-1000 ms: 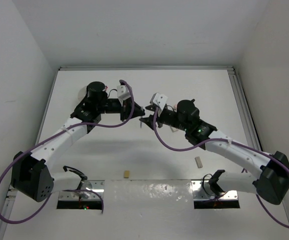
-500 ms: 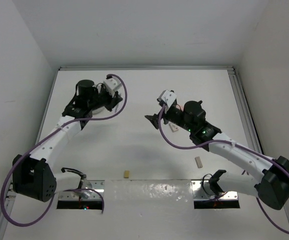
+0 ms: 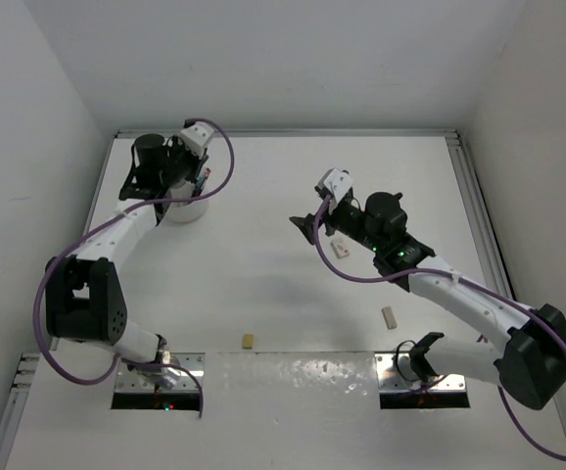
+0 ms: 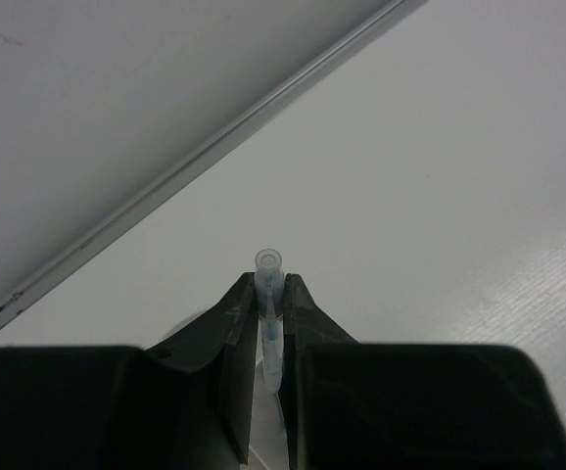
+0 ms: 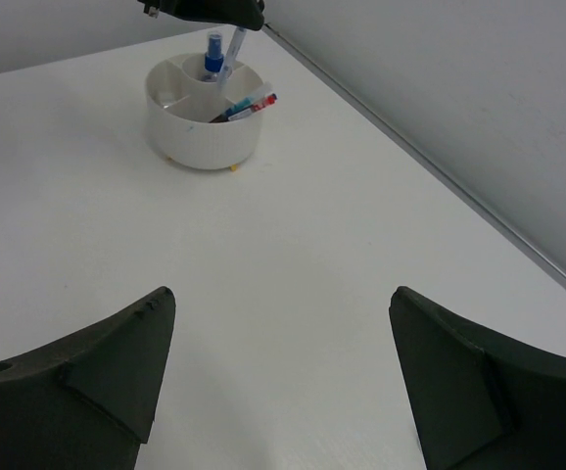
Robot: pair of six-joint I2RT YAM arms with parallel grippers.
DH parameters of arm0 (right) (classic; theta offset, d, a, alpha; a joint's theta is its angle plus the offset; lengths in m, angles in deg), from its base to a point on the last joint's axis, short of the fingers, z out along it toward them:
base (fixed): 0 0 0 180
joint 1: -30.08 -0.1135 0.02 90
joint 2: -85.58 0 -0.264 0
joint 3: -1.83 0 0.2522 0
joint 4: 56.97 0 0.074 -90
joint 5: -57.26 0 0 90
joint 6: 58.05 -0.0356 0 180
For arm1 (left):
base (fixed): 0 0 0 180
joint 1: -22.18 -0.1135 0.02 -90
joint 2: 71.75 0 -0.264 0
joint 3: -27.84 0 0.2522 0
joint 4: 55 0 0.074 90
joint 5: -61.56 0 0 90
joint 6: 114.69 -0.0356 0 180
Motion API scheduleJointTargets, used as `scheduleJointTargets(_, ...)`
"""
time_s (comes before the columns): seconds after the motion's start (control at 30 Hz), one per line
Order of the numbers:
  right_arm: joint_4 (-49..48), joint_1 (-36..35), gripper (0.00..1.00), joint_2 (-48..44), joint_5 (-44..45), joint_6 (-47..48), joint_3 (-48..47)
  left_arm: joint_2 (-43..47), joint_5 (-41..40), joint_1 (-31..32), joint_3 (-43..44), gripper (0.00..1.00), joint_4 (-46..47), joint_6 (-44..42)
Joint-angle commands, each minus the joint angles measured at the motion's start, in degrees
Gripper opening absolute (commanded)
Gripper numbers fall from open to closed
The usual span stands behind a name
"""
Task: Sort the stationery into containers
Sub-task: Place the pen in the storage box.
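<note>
My left gripper [image 3: 202,182] is shut on a clear blue pen [image 4: 268,284] and holds it tip-down over the round white bowl [image 3: 181,213] at the far left. The right wrist view shows this pen [image 5: 234,42] reaching into the bowl [image 5: 200,137], which holds a blue-capped bottle [image 5: 212,53] and a red and a blue pen [image 5: 250,103]. My right gripper [image 3: 306,226] is open and empty above the middle of the table. A pink eraser [image 3: 342,250] lies just right of it.
A tan block [image 3: 248,341] lies near the front middle and a whitish block [image 3: 390,316] at the front right. A metal rail [image 3: 283,133] runs along the back wall and another along the right side.
My left arm swung from the table's middle to the far left, carrying the pen over the bowl. My right gripper drew back slightly to the right, uncovering the pink eraser.
</note>
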Motion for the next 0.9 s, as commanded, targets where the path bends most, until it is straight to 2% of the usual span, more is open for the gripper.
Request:
scheduleJointTargets(0.0, -2.63, 0.85, 0.88, 0.54, -1.17, -1.0, -1.15, -2.08, 0.58, -1.35, 2.8, 0.0, 6.61, -1.33)
scheduleJointTargets(0.17, -1.49, 2.17, 0.88, 1.68, -1.26, -0.91, -2.38, -4.54, 2.6, -2.49, 2.98, 0.0, 6.18, 0.95)
scheduleJointTargets(0.37, -1.49, 3.13, 0.88, 3.09, -2.48, -1.09, -3.35, -3.31, 2.87, -3.2, -1.76, 0.0, 5.82, 2.37)
scheduleJointTargets(0.87, 0.97, 3.58, 0.88, 6.16, -4.42, -1.97, -6.16, -9.72, -0.73, -3.81, -4.5, 0.0, 9.24, 2.72)
